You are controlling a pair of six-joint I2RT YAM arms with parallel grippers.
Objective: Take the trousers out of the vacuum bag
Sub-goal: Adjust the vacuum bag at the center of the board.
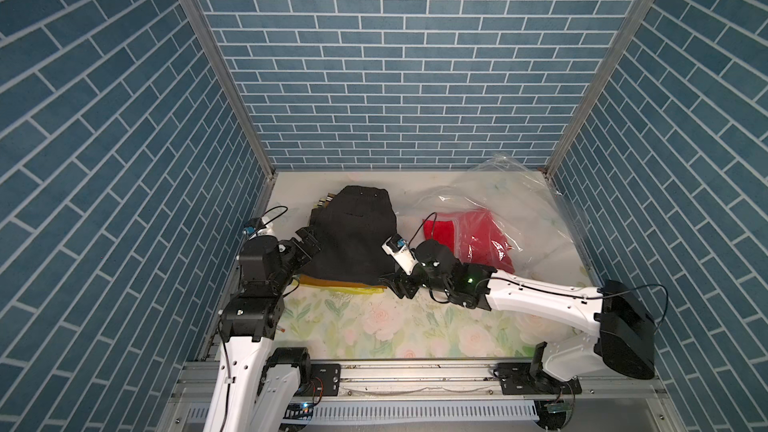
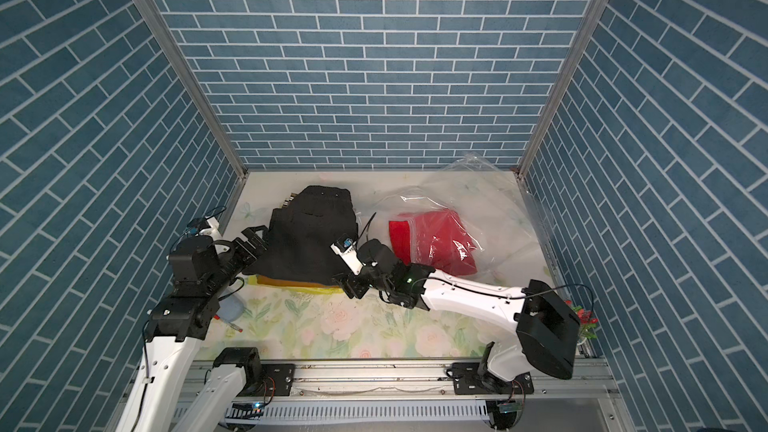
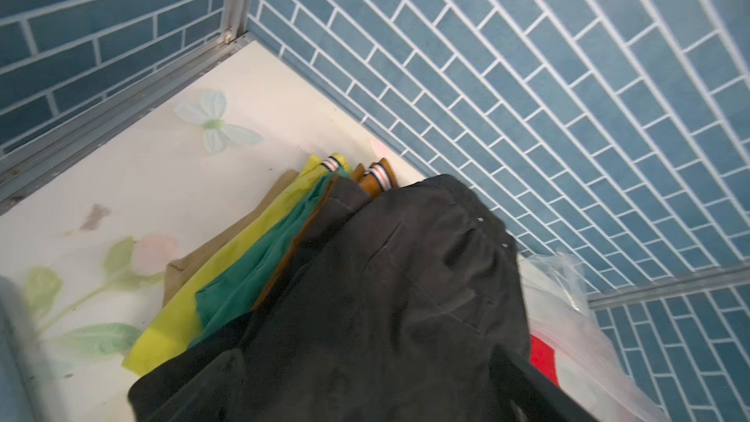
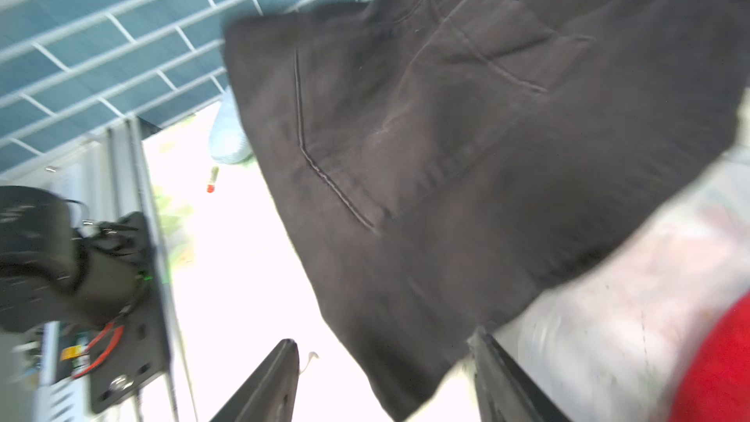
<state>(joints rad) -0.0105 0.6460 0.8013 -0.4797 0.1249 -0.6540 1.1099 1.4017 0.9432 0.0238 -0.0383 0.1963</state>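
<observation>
Two claws stand open at the near edge of the stacked trousers (image 1: pixel 353 234) on the counter (image 1: pixel 374 326): the left claw (image 1: pixel 311 243) is beside the stack, and the right claw (image 1: pixel 401 286) is spread around its corner, gripping nothing. Farther back and to the right, the red pair (image 1: pixel 469 238) lies partly inside the vacuum bag (image 1: pixel 507 189), nearest the right arm.

The table (image 1: pixel 415 326) has a cloth with pink flowers and green leaves on it. Blue brick walls (image 1: pixel 395 56) stand on three sides. A small grey-blue case (image 2: pixel 230 310) lies near the front left. A little red-tipped stick (image 2: pixel 235 327) lies just beside it.
</observation>
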